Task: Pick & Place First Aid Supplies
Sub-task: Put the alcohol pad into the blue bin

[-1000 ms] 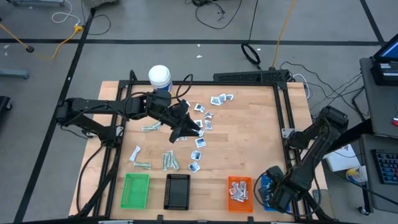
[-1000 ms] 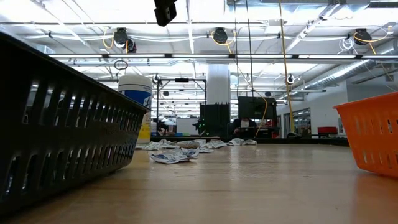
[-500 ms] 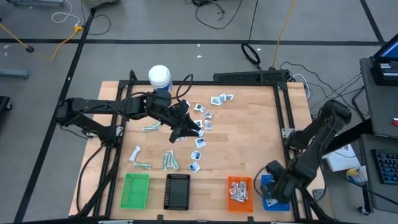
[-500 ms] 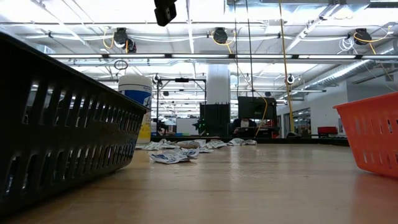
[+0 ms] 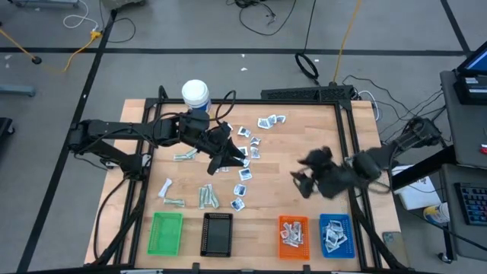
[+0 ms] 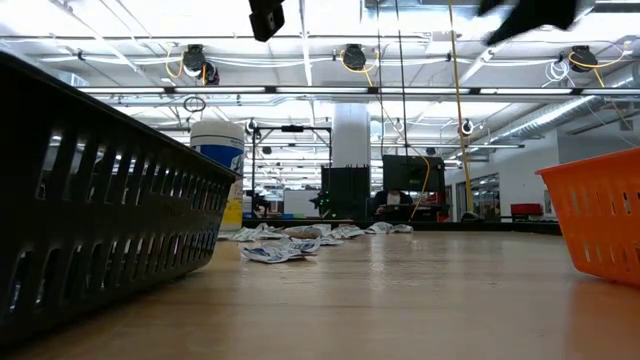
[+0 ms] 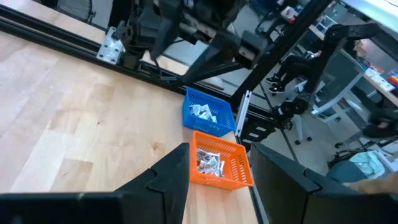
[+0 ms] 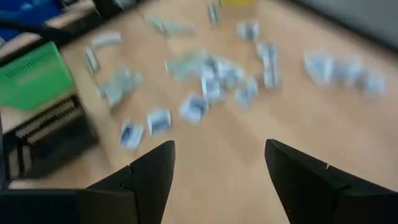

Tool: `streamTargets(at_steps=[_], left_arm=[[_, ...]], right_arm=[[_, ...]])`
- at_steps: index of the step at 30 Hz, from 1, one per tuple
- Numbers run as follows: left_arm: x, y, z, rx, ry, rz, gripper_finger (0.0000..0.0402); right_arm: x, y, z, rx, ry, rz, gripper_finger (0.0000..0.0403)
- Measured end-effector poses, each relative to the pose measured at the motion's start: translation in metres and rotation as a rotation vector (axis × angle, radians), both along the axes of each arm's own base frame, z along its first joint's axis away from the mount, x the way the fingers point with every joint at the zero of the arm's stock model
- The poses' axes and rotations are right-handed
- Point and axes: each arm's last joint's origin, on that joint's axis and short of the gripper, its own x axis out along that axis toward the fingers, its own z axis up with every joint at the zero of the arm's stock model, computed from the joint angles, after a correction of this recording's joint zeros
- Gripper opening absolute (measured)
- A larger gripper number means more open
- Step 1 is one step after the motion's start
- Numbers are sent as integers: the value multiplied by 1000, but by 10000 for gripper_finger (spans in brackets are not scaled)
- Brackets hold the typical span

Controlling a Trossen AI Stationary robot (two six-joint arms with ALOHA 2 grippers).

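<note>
The first aid supplies (image 5: 245, 152) lie scattered on the wooden table's middle. They are square white-and-blue sachets, with pale strips (image 5: 207, 196) nearer the front; the right wrist view shows them blurred (image 8: 205, 93). More packets lie in the orange tray (image 5: 293, 234) and the blue tray (image 5: 335, 234). My left gripper (image 5: 228, 161) hangs above the scattered sachets, open, with nothing between its fingers (image 7: 217, 180). My right gripper (image 5: 300, 181) is in the air over bare wood right of the pile, also open and holding nothing (image 8: 217, 168).
A green tray (image 5: 166, 232) and a black tray (image 5: 218, 234) stand at the near edge, left of the orange one. A tall white bottle (image 5: 195, 95) stands at the far left. A black frame (image 5: 346, 144) runs along the table's right side.
My right gripper has risen from over the blue tray at the near right corner. It has swung toward the table's far edge and left, to the middle, turning as it went. The blue tray now shows uncovered, with packets in it.
</note>
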Motion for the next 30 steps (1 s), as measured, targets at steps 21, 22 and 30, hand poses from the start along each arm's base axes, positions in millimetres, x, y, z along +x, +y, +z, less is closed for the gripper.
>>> streamTargets(at_steps=[21,22,30], left_arm=[[34,12,-43,205,734,93,213],[37,12,-47,198,751,94,219],[62,4,-84,150,862,145,233]], right_arm=[[18,-49,59,-267,-346,198,242],[16,-49,62,-275,-367,201,242],[-2,-54,83,-325,-495,200,242]])
